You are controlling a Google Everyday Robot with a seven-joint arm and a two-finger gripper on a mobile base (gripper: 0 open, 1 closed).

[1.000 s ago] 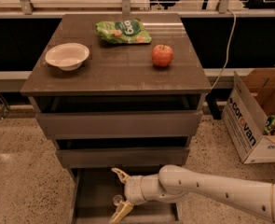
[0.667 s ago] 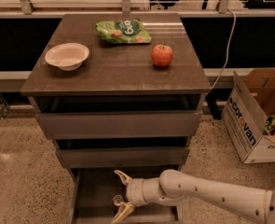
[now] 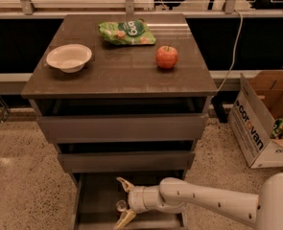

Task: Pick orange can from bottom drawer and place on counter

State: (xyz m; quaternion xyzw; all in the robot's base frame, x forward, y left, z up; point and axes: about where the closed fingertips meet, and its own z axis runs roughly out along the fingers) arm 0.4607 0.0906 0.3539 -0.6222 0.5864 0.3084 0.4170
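The bottom drawer [image 3: 94, 202] is pulled out near the floor. The orange can [image 3: 121, 206] stands in it; only its silver top shows, as a small round shape. My gripper [image 3: 123, 201] is down inside the drawer, open, with one yellowish finger [image 3: 125, 184] behind the can and the other in front of it. I cannot tell whether the fingers touch the can. My white arm [image 3: 203, 202] reaches in from the lower right. The dark brown counter [image 3: 117, 78] tops the cabinet above.
On the counter sit a white bowl [image 3: 69, 57] at the left, a green snack bag [image 3: 126, 31] at the back and a red apple [image 3: 166, 57] at the right. The two upper drawers [image 3: 124, 128] stand slightly open. A cardboard box [image 3: 258, 123] stands on the floor to the right.
The gripper has moved further down into the bottom drawer with its fingers on either side of the can, and the forearm has shifted.
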